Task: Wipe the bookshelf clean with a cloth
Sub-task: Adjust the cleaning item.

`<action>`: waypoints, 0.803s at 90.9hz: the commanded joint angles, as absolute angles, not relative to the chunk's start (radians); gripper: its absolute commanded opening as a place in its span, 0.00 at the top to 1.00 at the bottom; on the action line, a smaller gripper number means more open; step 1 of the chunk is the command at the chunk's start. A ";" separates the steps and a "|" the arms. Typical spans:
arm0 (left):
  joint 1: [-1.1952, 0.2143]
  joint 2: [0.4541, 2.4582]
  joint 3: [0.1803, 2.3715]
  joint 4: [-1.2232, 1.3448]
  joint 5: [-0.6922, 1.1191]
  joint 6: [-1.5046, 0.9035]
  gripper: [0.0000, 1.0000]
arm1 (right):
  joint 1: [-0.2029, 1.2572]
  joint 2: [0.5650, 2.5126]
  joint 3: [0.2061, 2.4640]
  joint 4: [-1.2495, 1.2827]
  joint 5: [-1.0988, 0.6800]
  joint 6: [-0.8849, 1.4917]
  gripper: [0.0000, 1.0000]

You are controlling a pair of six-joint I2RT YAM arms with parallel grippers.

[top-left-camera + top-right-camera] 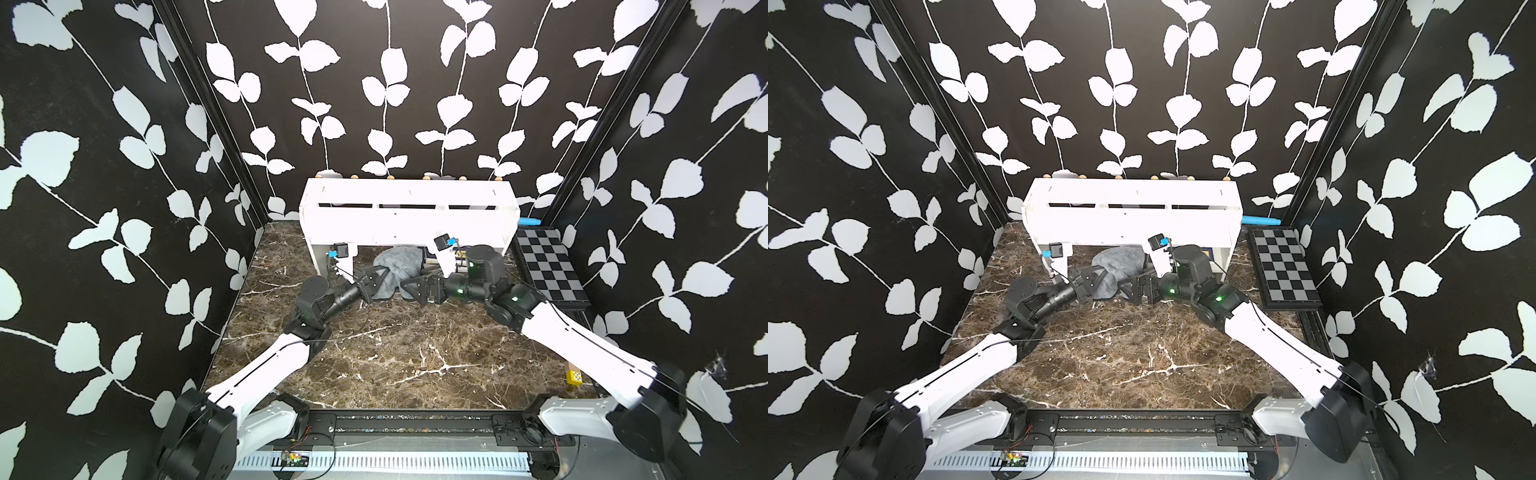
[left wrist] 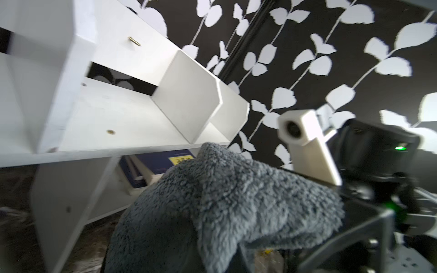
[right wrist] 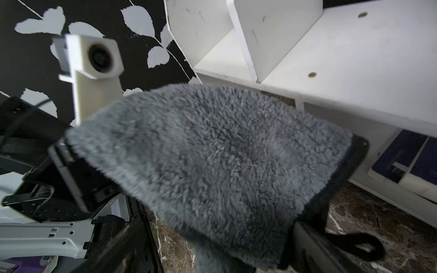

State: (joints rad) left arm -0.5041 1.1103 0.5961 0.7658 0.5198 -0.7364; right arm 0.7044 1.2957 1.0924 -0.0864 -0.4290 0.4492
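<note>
Right wrist view is filled by the grey cloth [image 3: 212, 165], its fluffy face sagging across the spread-apart jaws of the right gripper [image 1: 404, 287]. At one edge the left gripper [image 1: 383, 277] is pinched tight on the fabric, a grip the left wrist view hides behind the heaped fabric. The right wrist view shows the cloth's dark edging [image 3: 340, 184]. In both top views the 2 grippers sit close together, well above the marble tabletop [image 1: 395, 357], with the cloth bunched just in front of the lower opening of the white bookshelf [image 1: 409, 220], between its panel legs [image 1: 320, 253]. Both wrist views catch dark-blue books [image 2: 163, 163] in the lower cubby, barely seen from above. Only the top views show 6 wooden knobs [image 1: 390, 177] along the back edge and the checkered board [image 1: 548, 266] just beside the bookshelf's right end.
</note>
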 commanded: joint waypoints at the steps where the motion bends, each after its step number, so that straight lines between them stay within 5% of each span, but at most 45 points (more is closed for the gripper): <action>1: -0.505 1.114 0.604 1.010 0.671 -0.878 1.00 | 0.709 1.299 1.095 0.101 -0.457 0.540 0.02; 27: -0.505 1.216 0.606 1.102 0.782 -0.938 1.00 | 0.710 1.321 1.062 0.294 -0.472 0.639 0.36; 45: -0.505 1.231 0.581 1.099 0.799 -0.921 1.00 | 0.710 1.303 1.063 0.310 -0.417 0.641 1.00; 53: -0.502 1.176 0.580 0.935 0.739 -0.824 0.65 | 0.710 1.275 1.077 0.228 -0.324 0.603 1.00; 56: -0.502 1.132 0.588 0.821 0.696 -0.755 0.28 | 0.710 1.257 1.083 0.180 -0.273 0.582 1.00; 59: -0.502 1.082 0.605 0.675 0.634 -0.664 0.10 | 0.710 1.237 1.101 0.117 -0.213 0.557 1.00; 73: -0.501 0.893 0.762 0.123 0.261 -0.333 0.01 | 0.710 1.151 1.229 -0.175 0.048 0.409 1.00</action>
